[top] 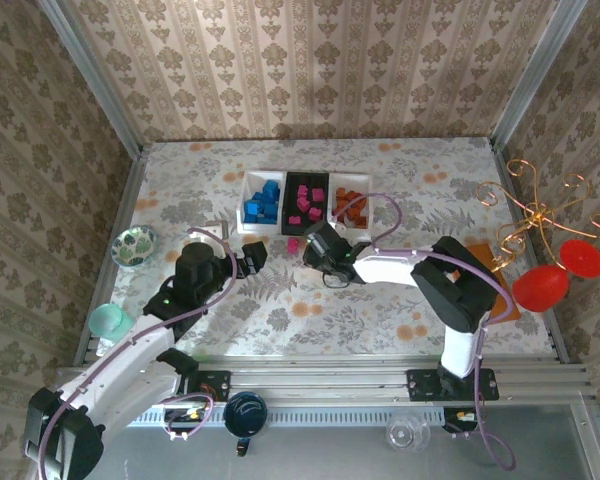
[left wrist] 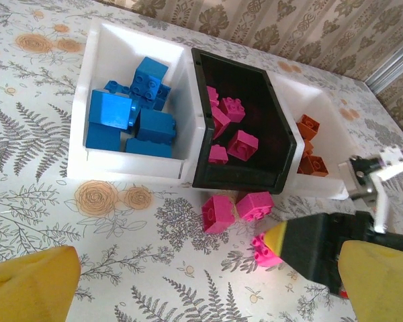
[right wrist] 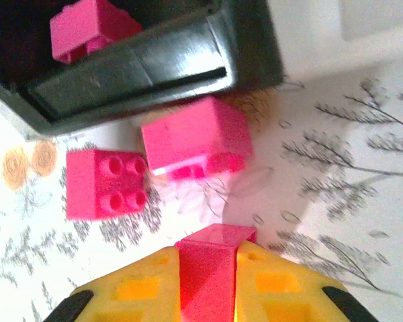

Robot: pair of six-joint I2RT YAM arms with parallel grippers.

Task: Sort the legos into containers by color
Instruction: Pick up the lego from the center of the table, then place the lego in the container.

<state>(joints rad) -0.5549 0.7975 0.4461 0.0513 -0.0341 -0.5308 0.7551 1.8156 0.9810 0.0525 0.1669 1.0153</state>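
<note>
Step in hand: sorting pink. Right gripper [right wrist: 211, 282] jaws clamped on pink lego [right wrist: 213, 245], low over counter [right wrist: 336, 134], just in front of black tray [right wrist: 141, 74]. Two loose pink legos [right wrist: 107, 182] nearby. Left gripper [top: 250, 260] jaws wide, empty. Next move likely: lift, clear tray rim, release inside.

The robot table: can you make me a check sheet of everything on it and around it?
Surface: floral tablecloth, lying flat.
Job's things: blue bricks in left white tray; pink bricks in black tray; orange bricks in right white tray; two loose pink bricks on the cloth in front of the black tray.
Clutter: green bowl, teal cup, orange board, wire stand with red ornaments.
Grippers: left gripper open, empty; right gripper shut on a pink brick.
Cables: purple cable on each arm.
Surroundings: wallpapered walls, metal rail.
</note>
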